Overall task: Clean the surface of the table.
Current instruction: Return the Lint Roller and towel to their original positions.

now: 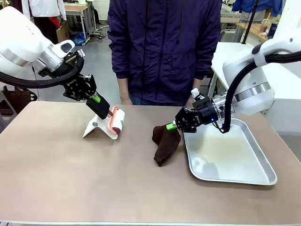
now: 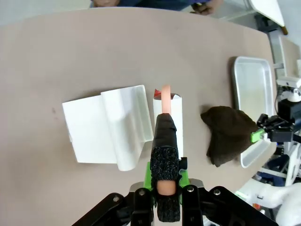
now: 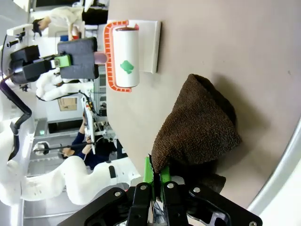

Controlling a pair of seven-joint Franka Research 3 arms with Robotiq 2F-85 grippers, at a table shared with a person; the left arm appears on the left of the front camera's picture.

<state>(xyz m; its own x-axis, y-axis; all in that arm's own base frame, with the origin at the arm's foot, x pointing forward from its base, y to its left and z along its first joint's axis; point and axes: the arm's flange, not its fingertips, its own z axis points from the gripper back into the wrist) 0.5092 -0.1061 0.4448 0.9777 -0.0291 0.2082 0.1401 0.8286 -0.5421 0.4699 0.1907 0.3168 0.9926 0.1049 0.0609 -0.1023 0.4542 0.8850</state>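
The taupe-brown table surface [image 1: 70,179] spreads across the front view. My left gripper [image 1: 95,99] is shut on the black foam handle [image 2: 165,157] of a lint roller. Its white roll [image 1: 116,120] in an orange frame sits at the right edge of a white holder [image 1: 96,128]. My right gripper [image 1: 174,125] is shut on a corner of a dark brown cloth [image 1: 165,144]. The cloth droops onto the table just left of the tray. In the right wrist view the cloth [image 3: 197,127] bunches in front of my fingers [image 3: 149,170], with the roller [image 3: 126,56] beyond it.
A shiny silver tray [image 1: 263,176] lies at the right of the table, under my right wrist. A person in a dark purple jacket [image 1: 164,47] stands at the far edge, hands [image 1: 125,100] hanging near it. The near left of the tabletop is bare.
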